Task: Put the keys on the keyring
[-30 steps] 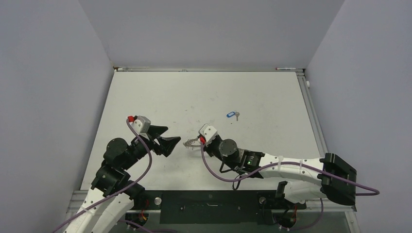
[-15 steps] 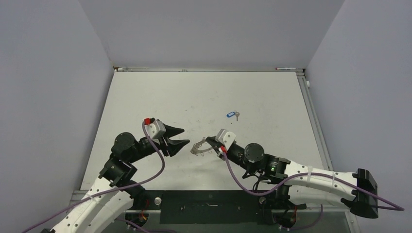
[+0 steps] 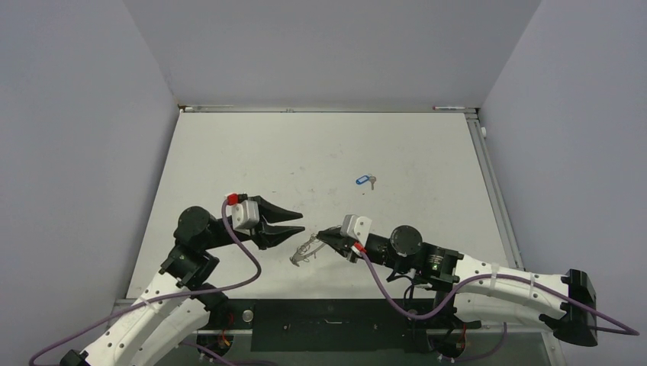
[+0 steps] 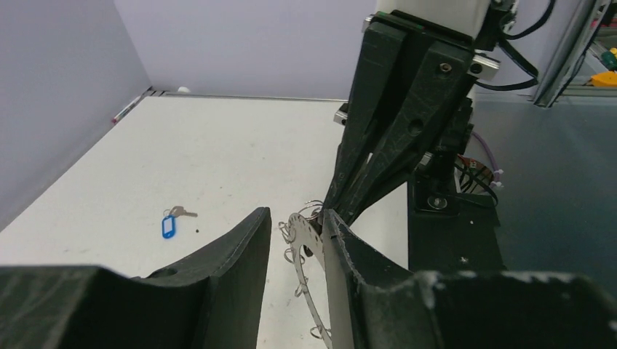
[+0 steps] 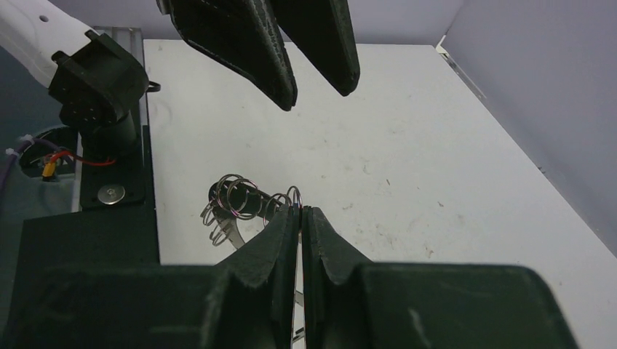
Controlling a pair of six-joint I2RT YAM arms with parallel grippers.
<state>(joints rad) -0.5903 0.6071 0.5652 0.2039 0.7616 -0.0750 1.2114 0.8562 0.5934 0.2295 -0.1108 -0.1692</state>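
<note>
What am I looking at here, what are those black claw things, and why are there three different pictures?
These are two robot arms bolted at the near edge of a white table. The wide picture comes from a camera fixed above and behind them. The other two come from a camera on each wrist, so each shows its own black fingers up close. The right gripper is shut on a flat grey keyring edged with small wire loops. The left gripper is open, and in its own view the ring's edge sits between its fingers. One small key with a blue tag lies on the table farther back.
</note>
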